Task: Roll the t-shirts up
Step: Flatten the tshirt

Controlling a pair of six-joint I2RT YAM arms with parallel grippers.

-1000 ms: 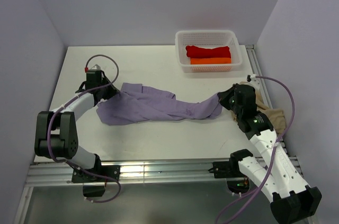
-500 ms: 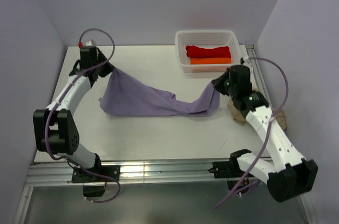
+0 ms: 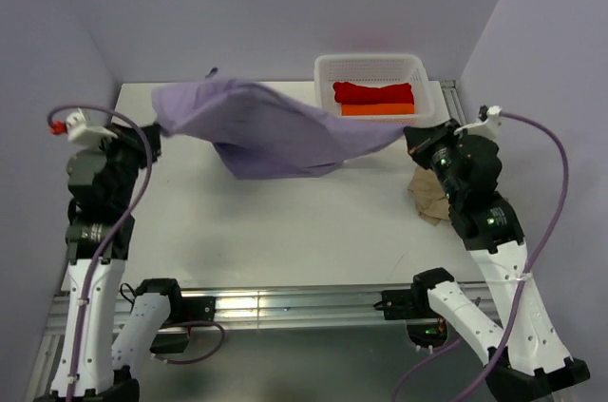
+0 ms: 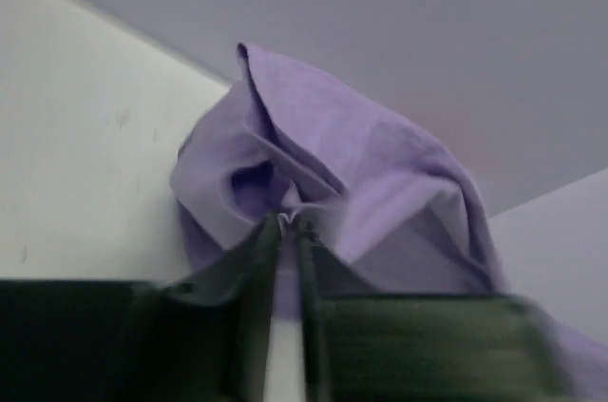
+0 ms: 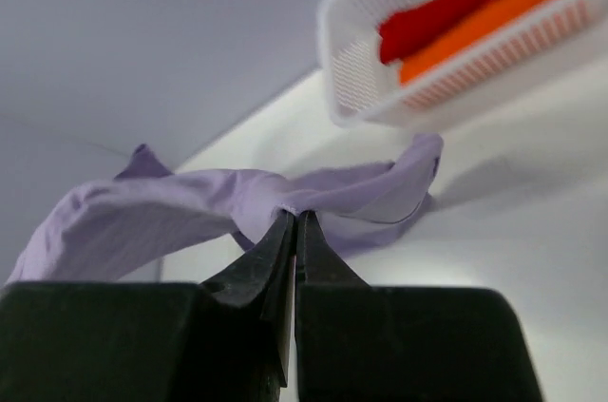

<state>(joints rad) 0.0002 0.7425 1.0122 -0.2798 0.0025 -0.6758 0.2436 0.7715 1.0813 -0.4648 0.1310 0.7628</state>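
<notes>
The lavender t-shirt [image 3: 275, 126] hangs in the air above the table, stretched between both arms. My left gripper [image 3: 160, 124] is shut on its left edge, and in the left wrist view the cloth [image 4: 351, 174] bunches at my left gripper [image 4: 291, 222]. My right gripper [image 3: 407, 135] is shut on the shirt's right edge; the right wrist view shows the cloth [image 5: 190, 207] pinched at my right gripper [image 5: 295, 215]. A beige-tan t-shirt [image 3: 429, 197] lies crumpled on the table under the right arm. Rolled red [image 3: 373, 92] and orange [image 3: 378, 109] t-shirts lie in the basket.
The white mesh basket [image 3: 325, 88] stands at the back right of the white table [image 3: 285, 231], also seen as the basket [image 5: 446, 88] in the right wrist view. Lavender walls close in the table on three sides.
Both arms have risen and lifted the lavender t-shirt off the table. The left arm swung back toward the left; the shirt now hangs spread in the air.
</notes>
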